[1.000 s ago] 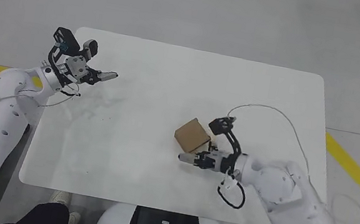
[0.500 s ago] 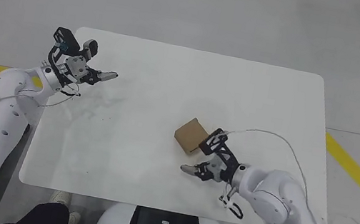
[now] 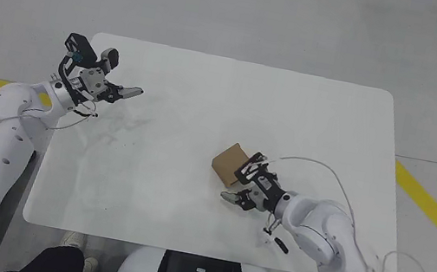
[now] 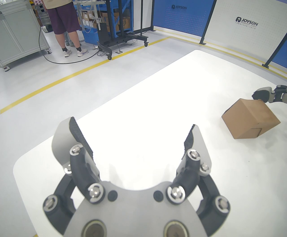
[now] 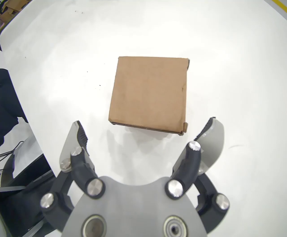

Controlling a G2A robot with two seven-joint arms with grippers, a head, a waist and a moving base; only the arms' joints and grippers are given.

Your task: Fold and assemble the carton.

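- The carton [image 3: 233, 164] looks like a real box now. It has flat sides and sharp corners, and it sits on the white counter [image 3: 209, 90].
- It is a little past the middle of the counter, toward the right edge and a bit closer to the robot's edge than to the far edge.
- I think most of the folding is done, because every side I can see looks shut.
- In the right wrist view, a small tab pokes out at one corner of the carton, and a thin dark line runs along the edge next to it.
- So one flap may need a last push to sit flat. That looks like the only job left.
- The carton is closed, so I cannot see if anything is inside.
- The right pincer [image 3: 236, 189] is wide open and holds nothing. It sits just beside the carton, on the side closer to the robot's edge, and its fingers do not grip the carton.
- The left pincer [image 4: 132, 125] is wide open too, and it is empty. It hangs over the far left corner of the counter, well apart from the carton.
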